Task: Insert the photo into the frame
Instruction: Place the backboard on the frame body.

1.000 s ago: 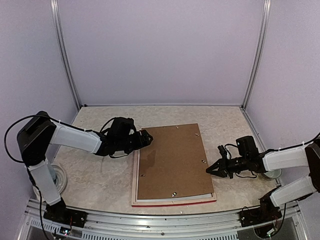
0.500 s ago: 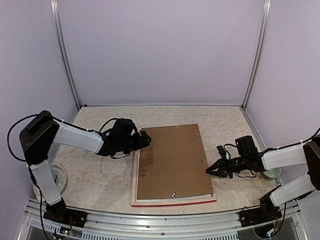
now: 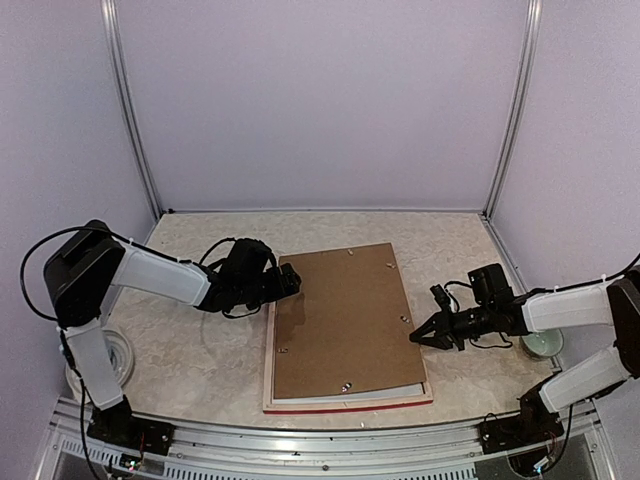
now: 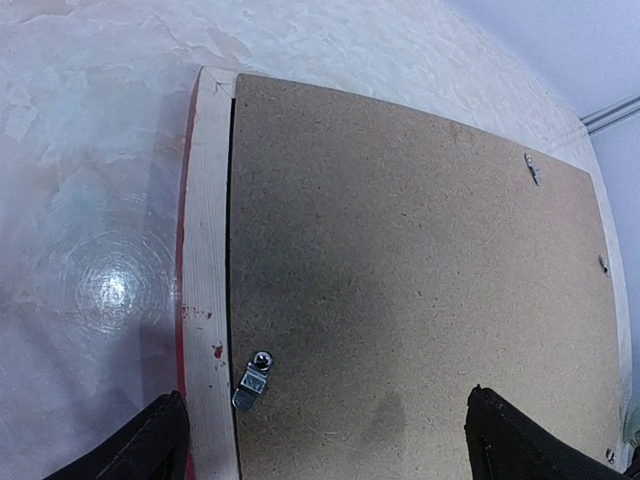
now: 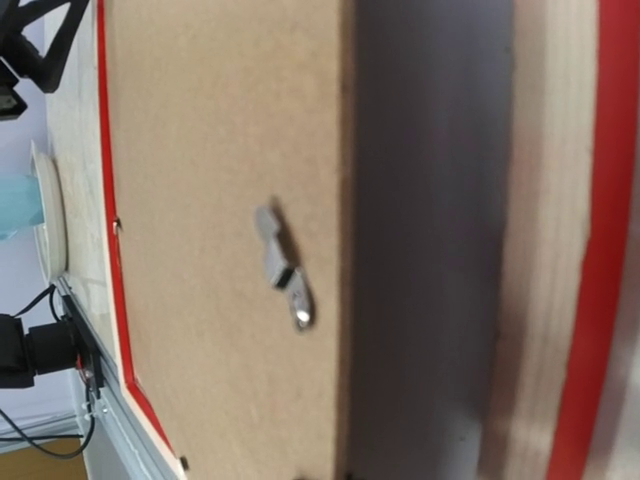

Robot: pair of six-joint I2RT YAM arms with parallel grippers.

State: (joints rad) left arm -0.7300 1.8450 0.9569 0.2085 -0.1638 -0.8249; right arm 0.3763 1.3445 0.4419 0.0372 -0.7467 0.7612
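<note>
The left end effector point(image 3: 293, 283) gapes wide, empty, at 10 o'clock of the frame point(image 3: 269, 375). The right end effector point(image 3: 420, 338) is closed on the edge of the backing board, at 3 o'clock.

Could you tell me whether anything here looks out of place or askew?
The backing board looks slightly skewed on the frame: pale wood shows along the left bar, and a white layer peeks out at the near edge.
</note>
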